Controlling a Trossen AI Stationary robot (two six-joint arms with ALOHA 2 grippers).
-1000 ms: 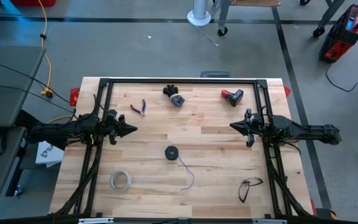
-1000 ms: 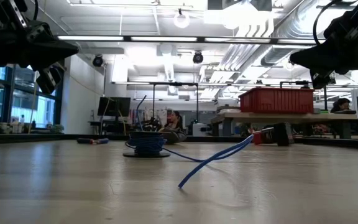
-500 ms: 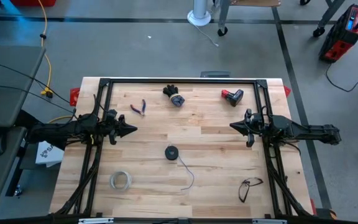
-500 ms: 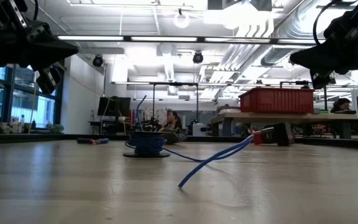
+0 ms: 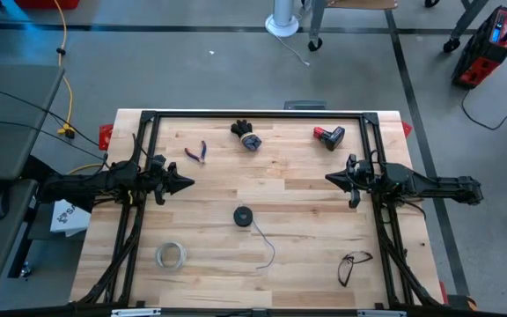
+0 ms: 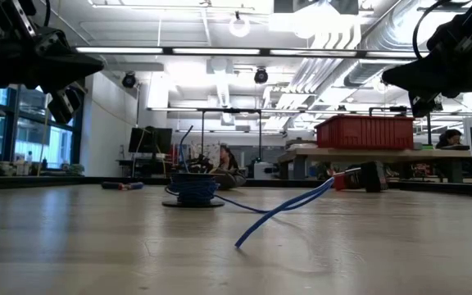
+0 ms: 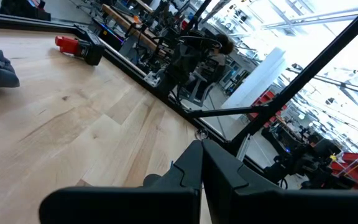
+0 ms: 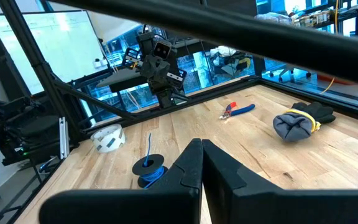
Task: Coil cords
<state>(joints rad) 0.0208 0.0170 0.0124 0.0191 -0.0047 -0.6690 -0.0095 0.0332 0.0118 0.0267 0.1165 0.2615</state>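
No text, label, brand or number is legible on anything.

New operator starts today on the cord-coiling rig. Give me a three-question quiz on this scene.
1. True or false: the left gripper holds the spool.
2. How do the jaws of both grippers stand?
3. The wire trails from the spool toward: A) pliers B) glasses side C) tape ring

Key: 1 false, it hovers apart from the spool. 2 shut, the right gripper too. 3 B.
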